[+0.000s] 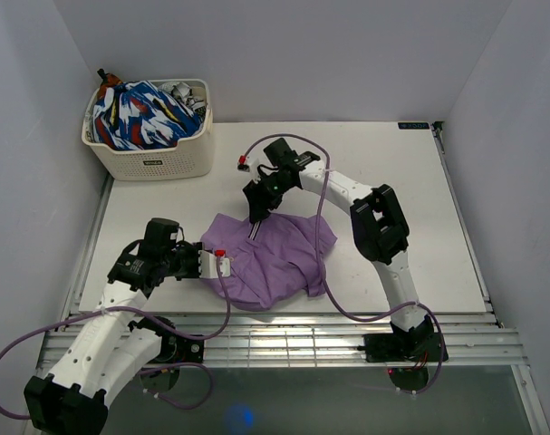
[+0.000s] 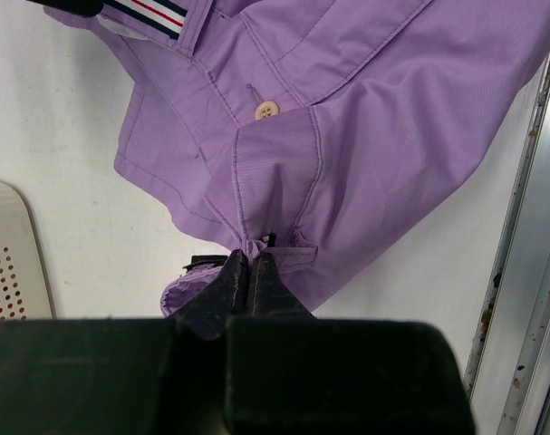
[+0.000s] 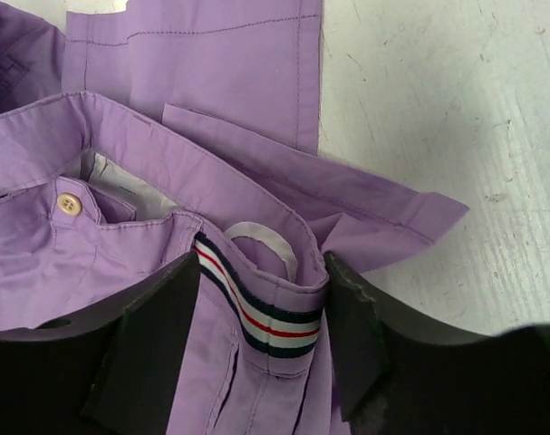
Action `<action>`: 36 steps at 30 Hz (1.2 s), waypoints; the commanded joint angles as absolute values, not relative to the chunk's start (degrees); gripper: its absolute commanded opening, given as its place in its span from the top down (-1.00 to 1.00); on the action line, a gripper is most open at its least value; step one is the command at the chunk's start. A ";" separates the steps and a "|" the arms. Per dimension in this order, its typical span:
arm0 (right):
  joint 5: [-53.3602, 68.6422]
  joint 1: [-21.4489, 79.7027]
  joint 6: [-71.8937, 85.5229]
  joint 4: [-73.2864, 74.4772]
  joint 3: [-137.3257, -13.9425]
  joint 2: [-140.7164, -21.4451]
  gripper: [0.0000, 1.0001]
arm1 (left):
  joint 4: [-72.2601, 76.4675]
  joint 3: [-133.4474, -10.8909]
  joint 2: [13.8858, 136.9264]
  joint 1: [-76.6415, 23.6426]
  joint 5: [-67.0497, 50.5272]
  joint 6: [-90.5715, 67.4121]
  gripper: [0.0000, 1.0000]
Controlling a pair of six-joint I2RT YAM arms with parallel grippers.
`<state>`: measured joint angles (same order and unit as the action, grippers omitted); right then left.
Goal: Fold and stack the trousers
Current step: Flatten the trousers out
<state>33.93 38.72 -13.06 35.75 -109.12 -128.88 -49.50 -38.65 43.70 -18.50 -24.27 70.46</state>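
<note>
The purple trousers [image 1: 275, 258] lie crumpled at the near edge of the white table. My left gripper [image 1: 205, 263] is at their left edge. In the left wrist view it [image 2: 250, 258] is shut on a pinch of fabric by a belt loop, below a cream button [image 2: 266, 110]. My right gripper [image 1: 255, 216] is at the trousers' far edge. In the right wrist view it [image 3: 261, 299] is open, its jaws on either side of the folded waistband [image 3: 265, 313] with its striped lining. The fabric touches both fingers.
A white basket [image 1: 152, 159] with colourful clothes [image 1: 139, 113] stands at the back left; its corner shows in the left wrist view [image 2: 7, 263]. A slatted metal rail [image 1: 284, 331] runs along the near table edge. Purple cables loop over the trousers.
</note>
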 commanded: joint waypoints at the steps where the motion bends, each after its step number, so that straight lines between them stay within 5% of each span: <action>1: 33.48 38.85 -15.38 38.84 -111.53 -128.33 -0.21 | -48.25 -40.43 43.59 -18.63 -24.35 69.53 1.00; 7: 32.70 38.23 -17.58 39.55 -108.55 -118.93 0.84 | -43.34 -43.76 46.05 -18.54 -21.11 60.14 1.00; 18: 34.72 19.45 -16.88 33.42 -108.28 -95.39 0.85 | -32.87 -69.23 64.57 -14.59 -6.26 22.45 1.00; 26: 27.35 13.36 -17.66 24.88 -109.16 -85.44 0.85 | -28.14 -93.32 71.63 -14.41 -9.48 15.47 1.00; 32: 31.97 13.10 -18.63 28.55 -103.21 -79.30 0.85 | -30.31 -87.56 65.23 -14.33 -24.76 21.52 1.00; 36: 34.10 13.10 -21.61 29.44 -85.91 -72.71 0.84 | -36.72 -72.21 55.92 -14.41 -34.44 27.58 1.00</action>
